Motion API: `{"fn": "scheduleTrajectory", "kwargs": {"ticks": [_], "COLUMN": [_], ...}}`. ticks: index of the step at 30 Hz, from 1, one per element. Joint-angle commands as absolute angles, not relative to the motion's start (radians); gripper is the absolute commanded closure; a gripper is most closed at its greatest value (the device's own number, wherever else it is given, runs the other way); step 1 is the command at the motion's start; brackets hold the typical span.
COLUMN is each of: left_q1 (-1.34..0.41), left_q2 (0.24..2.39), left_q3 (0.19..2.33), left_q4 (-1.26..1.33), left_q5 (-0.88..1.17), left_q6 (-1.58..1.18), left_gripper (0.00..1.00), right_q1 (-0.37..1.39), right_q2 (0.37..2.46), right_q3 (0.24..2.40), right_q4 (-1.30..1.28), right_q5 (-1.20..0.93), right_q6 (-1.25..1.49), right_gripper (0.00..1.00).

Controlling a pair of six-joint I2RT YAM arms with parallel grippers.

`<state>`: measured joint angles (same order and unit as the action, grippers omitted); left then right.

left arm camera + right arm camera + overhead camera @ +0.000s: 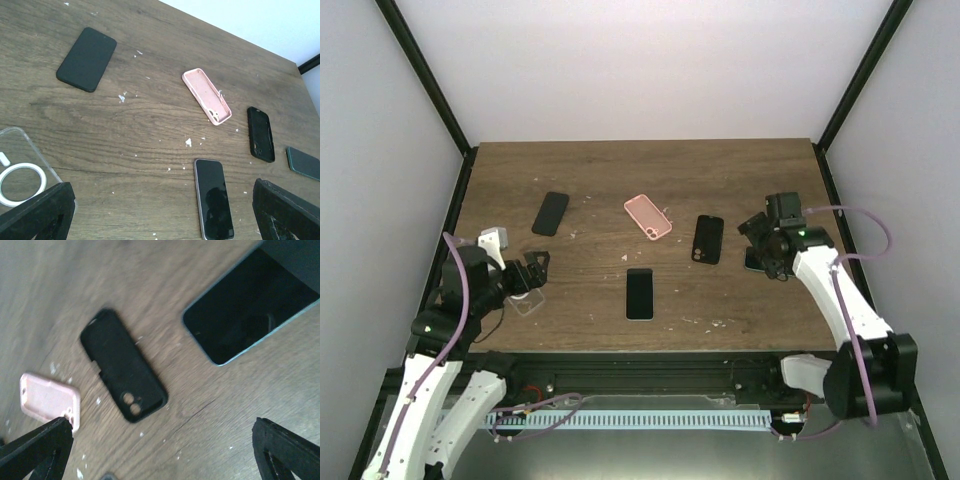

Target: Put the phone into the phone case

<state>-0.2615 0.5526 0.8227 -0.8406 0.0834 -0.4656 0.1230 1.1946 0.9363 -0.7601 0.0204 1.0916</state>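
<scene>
Top external view shows you one brown wood-grain table (720,165) with two white-and-black arms bolted at its near edge, the left arm (425,345) and the right arm (845,305). Your left gripper (530,275) has its jaws spread wide with nothing between them. It sits at the table's left side, just beside one clear transparent phone case with a white ring (22,170). Whether a finger touches that case, you cannot tell. Your right gripper (762,250) is likewise released and empty, and it hangs over one dark-screened phone with a teal edge (247,305) near the right side. Count two phones lying screen up: that teal one and one black-screened phone with a silver rim (639,293), alone near the middle of the front edge. Count three cases lying flat: the clear one, one pink soft phone case (648,217) and one black phone case with two camera holes (708,239). The pink and black cases lie open side up, near each other but apart, at mid-table. One matte black rounded slab (550,213) lies far left toward the back; phone or case, you cannot tell. No phone sits in any case. Many small white specks (188,142) are scattered across the wood.
</scene>
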Motion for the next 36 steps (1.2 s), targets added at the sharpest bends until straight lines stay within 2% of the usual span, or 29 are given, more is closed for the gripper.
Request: {"fn": "scheduleTrajectory", "kwargs": {"ticks": [1, 9, 18, 25, 36], "left_q1": [-0.258, -0.259, -0.258, -0.257, -0.258], "left_q2": [0.558, 0.56, 0.567, 0.557, 0.588], "left_q3": [0.821, 0.829, 0.83, 0.829, 0.837], "left_q4": [-0.818, -0.798, -0.798, -0.805, -0.81], "left_q5": [0.092, 0.131, 0.154, 0.159, 0.201], "left_q6": [-0.448, -0.466, -0.509, -0.532, -0.545], "left_gripper": [0.02, 0.02, 0.03, 0.03, 0.05], "right_q1": [0.002, -0.091, -0.117, -0.144, -0.164], "right_q2": [1.291, 1.436, 1.583, 1.701, 1.797], "right_q3": [0.964, 1.012, 1.064, 1.129, 1.175], "right_q4": [-0.839, -0.798, -0.787, -0.826, -0.821], "right_q5": [0.009, 0.006, 0.02, -0.01, -0.03], "right_q6": [1.231, 1.244, 1.261, 1.289, 1.345], "right_gripper": [0.03, 0.04, 0.07, 0.14, 0.09]}}
